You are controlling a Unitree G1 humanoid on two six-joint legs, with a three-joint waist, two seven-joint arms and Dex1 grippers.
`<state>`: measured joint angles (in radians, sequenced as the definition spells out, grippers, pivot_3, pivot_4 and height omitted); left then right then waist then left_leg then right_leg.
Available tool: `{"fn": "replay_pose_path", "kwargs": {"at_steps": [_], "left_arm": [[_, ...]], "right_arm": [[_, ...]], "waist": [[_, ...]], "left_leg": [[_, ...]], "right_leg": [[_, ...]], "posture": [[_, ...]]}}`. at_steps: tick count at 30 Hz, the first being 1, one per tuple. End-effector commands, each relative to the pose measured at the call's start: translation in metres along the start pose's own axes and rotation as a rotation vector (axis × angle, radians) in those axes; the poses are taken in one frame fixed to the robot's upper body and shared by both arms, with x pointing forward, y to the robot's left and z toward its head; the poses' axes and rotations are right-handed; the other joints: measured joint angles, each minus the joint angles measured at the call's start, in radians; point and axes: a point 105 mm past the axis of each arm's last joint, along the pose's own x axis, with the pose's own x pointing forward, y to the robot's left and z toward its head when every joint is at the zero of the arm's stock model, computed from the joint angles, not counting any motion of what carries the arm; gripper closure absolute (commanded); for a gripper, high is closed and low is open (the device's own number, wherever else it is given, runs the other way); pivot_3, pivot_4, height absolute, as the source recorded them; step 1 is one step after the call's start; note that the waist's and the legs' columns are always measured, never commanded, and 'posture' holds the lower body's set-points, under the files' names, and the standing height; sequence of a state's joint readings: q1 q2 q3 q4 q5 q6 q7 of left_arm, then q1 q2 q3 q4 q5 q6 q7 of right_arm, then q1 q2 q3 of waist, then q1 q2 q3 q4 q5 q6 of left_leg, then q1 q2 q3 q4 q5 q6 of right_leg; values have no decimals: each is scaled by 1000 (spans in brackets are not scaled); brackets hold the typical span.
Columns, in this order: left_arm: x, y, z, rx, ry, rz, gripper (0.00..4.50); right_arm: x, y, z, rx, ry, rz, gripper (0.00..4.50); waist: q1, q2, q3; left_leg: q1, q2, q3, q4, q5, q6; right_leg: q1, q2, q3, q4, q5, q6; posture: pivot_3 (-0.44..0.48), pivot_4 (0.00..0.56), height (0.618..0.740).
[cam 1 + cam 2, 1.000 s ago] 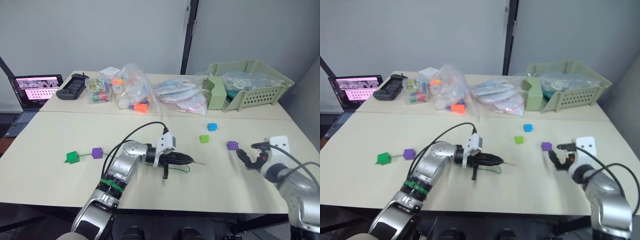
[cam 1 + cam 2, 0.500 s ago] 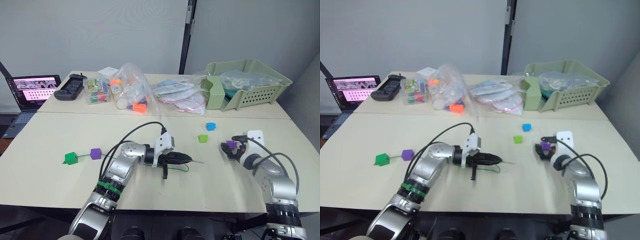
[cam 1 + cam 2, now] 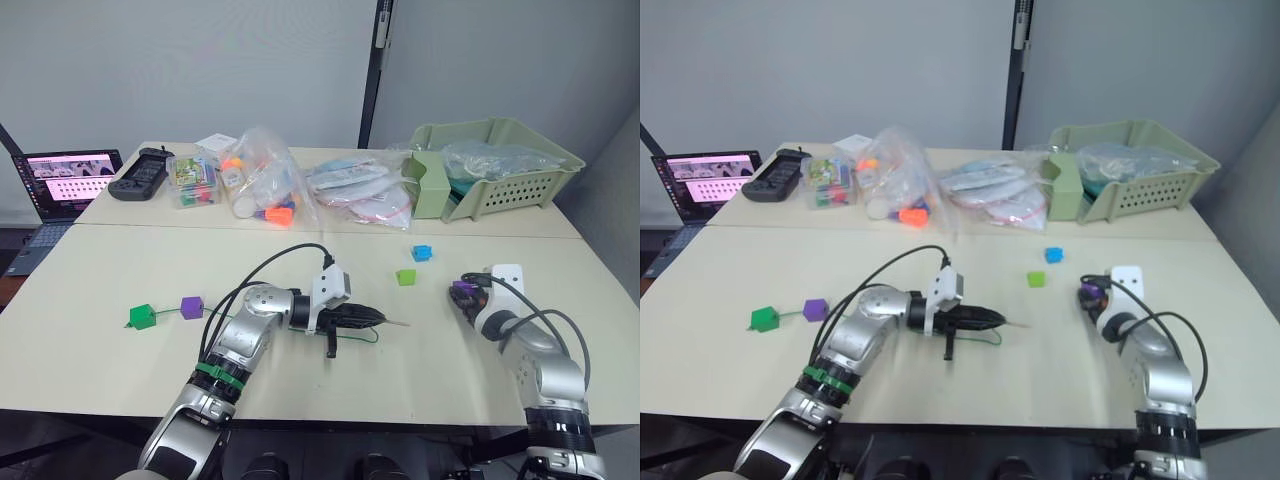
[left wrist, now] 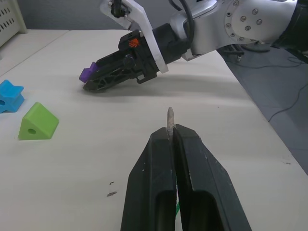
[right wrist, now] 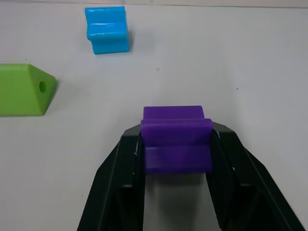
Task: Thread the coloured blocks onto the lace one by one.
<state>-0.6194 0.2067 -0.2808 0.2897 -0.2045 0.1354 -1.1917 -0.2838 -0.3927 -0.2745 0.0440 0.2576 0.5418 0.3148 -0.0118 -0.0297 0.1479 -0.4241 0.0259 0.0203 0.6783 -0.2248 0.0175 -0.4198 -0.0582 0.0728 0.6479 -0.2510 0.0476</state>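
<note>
**Purple block pinched, lace tip held ready**

On the pale desk [image 3: 120,260], the right end effector [image 5: 177,144] pinches a purple block [image 5: 176,138] by its flat sides; it looks light, rigid and slippery. At its nine o'clock, the left end effector [image 4: 172,139], pressed together, grips the lace [image 3: 362,337] behind its stiff tip [image 4: 169,117]; the cord looks limp.

Colours on the cream desk [image 3: 120,262]
A purple block [image 5: 176,139] is seen between black fingers [image 5: 113,186]; blue block [image 5: 107,29] and lime block [image 5: 24,89] sit nearby.

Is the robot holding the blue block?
No, the right gripper is shut on a purple block, while the blue block lies apart on the table.
</note>
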Motion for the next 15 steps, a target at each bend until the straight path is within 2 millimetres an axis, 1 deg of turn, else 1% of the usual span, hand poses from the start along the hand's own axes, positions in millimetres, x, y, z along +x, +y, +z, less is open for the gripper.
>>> {"fn": "replay_pose_path", "kwargs": {"at_steps": [1,3,7,10,12,15], "left_arm": [[5,-4,9,25,-35,-32,4500],[6,-6,8,20,-36,-45,4500],[9,-9,5,14,-29,-78,4500],[10,-9,5,14,-27,-89,4500],[13,-11,5,13,-26,-119,4500],[15,-12,5,12,-26,-138,4500]], "right_arm": [[-20,7,19,29,-77,-15,3330],[-31,14,19,54,-80,-18,3330],[-63,43,7,129,-59,-32,3330],[-71,53,2,149,-37,-36,3330],[-81,67,-5,162,-16,-42,3330],[-88,76,-15,160,20,-62,3330]], "waist": [[1,0,0],[0,0,0],[0,0,0],[-3,0,0],[-1,0,0],[-2,1,0]], "left_leg": [[0,0,0,0,0,0],[0,0,-1,0,0,0],[-1,0,-2,-1,0,0],[0,0,-2,0,0,0],[0,0,-1,1,0,0],[0,1,-2,0,0,0]], "right_leg": [[0,0,0,0,0,0],[0,0,0,0,0,0],[0,0,0,0,0,0],[0,0,0,-1,0,0],[0,0,0,-1,0,0],[0,1,-1,-1,0,0]], "posture": [[0,150,734],[0,150,734],[0,150,734],[0,150,734],[0,150,734],[0,150,734]]}}
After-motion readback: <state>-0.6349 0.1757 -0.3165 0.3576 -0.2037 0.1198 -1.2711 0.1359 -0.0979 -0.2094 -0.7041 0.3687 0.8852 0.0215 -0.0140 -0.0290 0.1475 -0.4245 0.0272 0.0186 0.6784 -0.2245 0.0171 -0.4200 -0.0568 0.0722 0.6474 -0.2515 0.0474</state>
